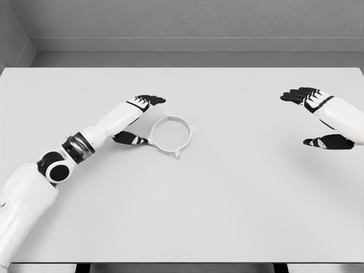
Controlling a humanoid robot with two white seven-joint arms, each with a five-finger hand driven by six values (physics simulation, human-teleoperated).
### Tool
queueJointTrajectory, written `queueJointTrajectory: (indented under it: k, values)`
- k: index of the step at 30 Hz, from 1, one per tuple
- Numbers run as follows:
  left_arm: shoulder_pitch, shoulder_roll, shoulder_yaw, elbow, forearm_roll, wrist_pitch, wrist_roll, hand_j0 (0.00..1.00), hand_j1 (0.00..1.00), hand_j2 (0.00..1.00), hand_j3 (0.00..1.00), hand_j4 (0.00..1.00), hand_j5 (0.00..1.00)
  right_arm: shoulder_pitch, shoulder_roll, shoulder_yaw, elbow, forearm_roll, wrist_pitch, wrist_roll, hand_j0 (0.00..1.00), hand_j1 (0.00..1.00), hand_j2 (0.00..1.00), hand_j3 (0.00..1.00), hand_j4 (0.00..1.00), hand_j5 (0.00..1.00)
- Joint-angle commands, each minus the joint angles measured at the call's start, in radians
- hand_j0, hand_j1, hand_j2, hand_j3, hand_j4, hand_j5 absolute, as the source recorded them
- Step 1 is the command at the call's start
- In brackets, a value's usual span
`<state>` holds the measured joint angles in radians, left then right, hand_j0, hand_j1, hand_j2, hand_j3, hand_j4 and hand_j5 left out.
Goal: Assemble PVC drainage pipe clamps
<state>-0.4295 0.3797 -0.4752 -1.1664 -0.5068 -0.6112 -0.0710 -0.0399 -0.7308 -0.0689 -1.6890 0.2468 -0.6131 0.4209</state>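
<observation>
My left hand (138, 118) fingers spread beside the white ring clamp (171, 134) on the table (239, 193), right hand (316, 118) open, holding nothing

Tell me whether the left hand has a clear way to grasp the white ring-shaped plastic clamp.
Probably yes. The left hand is open right beside the white ring-shaped plastic clamp, thumb near its rim, fingers above it. Nothing lies between them on the white table.
</observation>
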Motion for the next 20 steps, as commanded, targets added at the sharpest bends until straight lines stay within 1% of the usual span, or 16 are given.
queueJointTrajectory:
  k: [1,6,8,10,12,13,14,16,18,20]
  values:
    - [0.0,-0.004,0.003,0.001,0.005,0.0,0.0,1.0,1.0,1.0,1.0,1.0,1.0,0.0,-0.001,0.0,0.0,-0.008,0.002,-0.001,1.0,1.0,1.0,1.0,1.0,1.0]
    - [-0.006,-0.001,0.006,0.008,0.008,0.0,0.0,1.0,1.0,1.0,1.0,1.0,1.0,0.0,-0.001,0.0,-0.001,-0.008,0.002,-0.001,1.0,1.0,1.0,1.0,1.0,1.0]
    - [-0.017,0.025,0.017,0.013,0.011,0.0,0.0,1.0,1.0,1.0,1.0,1.0,1.0,0.0,-0.001,0.0,0.0,-0.008,0.002,-0.001,1.0,1.0,1.0,1.0,1.0,1.0]
    - [-0.023,0.099,0.062,0.027,0.01,0.0,0.0,1.0,1.0,1.0,1.0,1.0,1.0,0.002,-0.001,-0.002,0.002,-0.008,0.002,-0.001,1.0,1.0,1.0,1.0,1.0,1.0]
    - [-0.043,0.174,0.089,0.028,0.011,0.0,0.0,1.0,1.0,1.0,1.0,1.0,1.0,0.011,-0.002,-0.009,0.003,-0.009,0.002,-0.001,1.0,1.0,1.0,1.0,1.0,1.0]
    - [-0.041,0.218,0.115,0.031,0.013,0.0,0.0,1.0,1.0,1.0,1.0,1.0,1.0,0.011,-0.002,-0.009,0.003,-0.009,0.002,-0.001,1.0,1.0,1.0,1.0,1.0,1.0]
    - [-0.04,0.28,0.139,0.065,0.014,0.0,0.0,1.0,1.0,1.0,1.0,1.0,1.0,0.011,-0.002,-0.008,0.002,-0.009,0.002,-0.001,1.0,1.0,1.0,1.0,1.0,1.0]
    - [-0.037,0.324,0.156,0.111,0.019,0.0,0.0,1.0,1.0,1.0,1.0,1.0,1.0,0.011,-0.002,-0.009,0.002,-0.009,0.002,-0.001,1.0,1.0,1.0,1.0,1.0,1.0]
    - [-0.037,0.35,0.158,0.116,0.022,0.0,0.002,1.0,1.0,1.0,1.0,1.0,1.0,0.011,-0.002,-0.009,0.002,-0.009,0.002,-0.001,1.0,1.0,1.0,1.0,1.0,1.0]
    - [-0.035,0.35,0.162,0.119,0.024,0.0,0.002,1.0,1.0,1.0,1.0,1.0,1.0,0.009,-0.002,-0.009,0.003,-0.009,0.002,-0.001,1.0,1.0,1.0,1.0,1.0,1.0]
